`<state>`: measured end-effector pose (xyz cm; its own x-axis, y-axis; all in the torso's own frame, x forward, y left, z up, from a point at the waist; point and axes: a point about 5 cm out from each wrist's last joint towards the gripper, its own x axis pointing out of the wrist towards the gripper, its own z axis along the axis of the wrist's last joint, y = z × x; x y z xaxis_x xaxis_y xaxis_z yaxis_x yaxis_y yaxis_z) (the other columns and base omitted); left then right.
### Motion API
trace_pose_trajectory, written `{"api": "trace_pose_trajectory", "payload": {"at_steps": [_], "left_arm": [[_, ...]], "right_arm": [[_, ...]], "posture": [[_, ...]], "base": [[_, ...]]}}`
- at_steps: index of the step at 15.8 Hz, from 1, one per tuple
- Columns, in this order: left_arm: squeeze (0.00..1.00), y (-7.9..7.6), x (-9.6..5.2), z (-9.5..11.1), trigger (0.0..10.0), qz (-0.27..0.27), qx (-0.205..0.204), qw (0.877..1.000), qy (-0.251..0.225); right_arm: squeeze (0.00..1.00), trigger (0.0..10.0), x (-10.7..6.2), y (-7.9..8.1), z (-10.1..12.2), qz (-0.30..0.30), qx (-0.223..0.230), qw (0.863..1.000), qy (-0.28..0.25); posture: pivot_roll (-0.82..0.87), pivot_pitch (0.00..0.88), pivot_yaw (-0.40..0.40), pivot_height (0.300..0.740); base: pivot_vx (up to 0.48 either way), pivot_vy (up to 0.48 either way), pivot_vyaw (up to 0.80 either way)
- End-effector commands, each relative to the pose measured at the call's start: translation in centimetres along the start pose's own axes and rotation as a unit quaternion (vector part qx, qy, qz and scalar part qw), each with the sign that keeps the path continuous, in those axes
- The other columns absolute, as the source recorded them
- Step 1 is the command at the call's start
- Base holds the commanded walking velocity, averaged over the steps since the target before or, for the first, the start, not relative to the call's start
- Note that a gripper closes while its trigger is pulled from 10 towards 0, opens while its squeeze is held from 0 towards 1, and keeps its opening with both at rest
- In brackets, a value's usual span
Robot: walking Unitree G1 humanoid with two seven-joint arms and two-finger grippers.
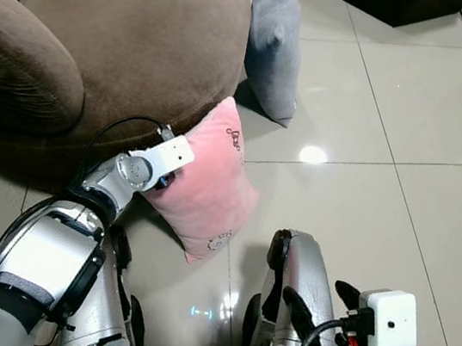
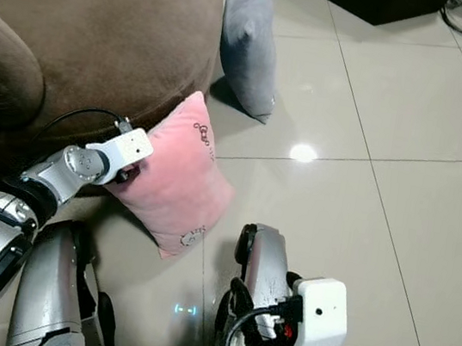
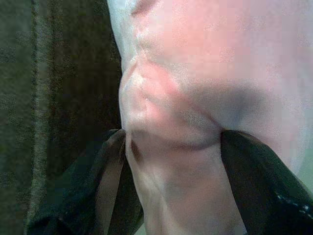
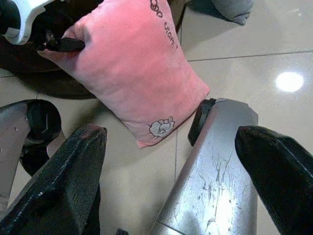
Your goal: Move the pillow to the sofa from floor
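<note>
Head views: pink pillow on the tile floor, leaning against the brown sofa; grey pillow beside the sofa further back. Left wrist view: left gripper pinching the pink pillow's edge between both fingers. Right wrist view: right gripper spread wide, holding nothing, low over the robot's leg.

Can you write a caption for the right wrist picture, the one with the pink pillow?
Left gripper pinches the pink pillow beside the brown sofa while the open right gripper waits.
</note>
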<state>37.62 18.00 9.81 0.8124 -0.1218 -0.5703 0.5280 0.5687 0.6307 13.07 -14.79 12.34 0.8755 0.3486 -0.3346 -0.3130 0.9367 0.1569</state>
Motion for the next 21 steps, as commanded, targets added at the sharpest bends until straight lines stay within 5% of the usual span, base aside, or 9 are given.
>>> {"api": "trace_pose_trajectory", "payload": {"at_steps": [1,2,4,9,10,12,15,16,21], "left_arm": [[0.0,-1.04,0.08,-1.31,10.0,-0.012,0.003,1.0,0.026],[0.0,-1.02,0.08,-1.34,10.0,-0.011,-0.001,1.0,0.026],[1.0,-0.83,0.05,-1.36,10.0,0.0,-0.004,1.0,0.025],[1.0,-0.89,0.05,-1.38,10.0,-0.005,-0.019,1.0,0.023],[0.0,-0.82,0.04,-1.42,10.0,-0.001,-0.009,1.0,0.028],[0.0,-0.88,0.04,-1.54,8.1,-0.004,-0.002,0.999,0.033],[0.0,-0.99,0.05,-1.7,10.0,-0.004,0.012,0.999,0.041],[0.0,-1.02,0.06,-1.65,0.0,-0.006,0.005,0.999,0.038],[0.0,-0.58,0.07,-0.95,0.0,0.012,-0.029,0.999,0.014]], "right_arm": [[0.0,10.0,-0.4,0.17,0.06,-0.004,0.002,1.0,-0.001],[0.0,10.0,-0.45,0.2,0.04,-0.004,0.003,1.0,0.0],[0.0,10.0,-0.53,0.23,-0.01,-0.005,0.003,1.0,0.001],[0.0,10.0,-0.58,0.32,-0.1,-0.005,0.007,1.0,0.001],[0.0,10.0,-0.63,0.33,-0.14,-0.006,0.007,1.0,0.003],[0.0,10.0,-0.7,0.33,-0.13,-0.007,0.006,1.0,0.004],[0.0,10.0,-0.89,0.44,-0.05,-0.008,0.008,1.0,0.005],[0.0,10.0,-0.89,0.45,-0.04,-0.008,0.008,1.0,0.004],[0.0,10.0,-0.85,0.46,0.08,-0.014,0.007,1.0,0.001]], "posture": [[-0.33,0.3,-0.035,0.475],[-0.33,0.304,-0.036,0.475],[-0.33,0.305,-0.036,0.475],[-0.33,0.313,-0.036,0.475],[-0.33,0.318,-0.036,0.475],[-0.34,0.32,-0.037,0.475],[-0.34,0.325,-0.038,0.475],[-0.34,0.327,-0.038,0.475],[-0.34,0.329,-0.038,0.475]], "base": [[0.0,0.0,0.0],[0.0,0.0,0.0],[0.0,0.0,0.0],[0.0,0.0,0.0],[0.0,0.0,0.0],[0.0,0.0,0.0],[0.0,0.0,0.0],[0.0,0.0,0.0],[0.0,0.0,0.0]]}}
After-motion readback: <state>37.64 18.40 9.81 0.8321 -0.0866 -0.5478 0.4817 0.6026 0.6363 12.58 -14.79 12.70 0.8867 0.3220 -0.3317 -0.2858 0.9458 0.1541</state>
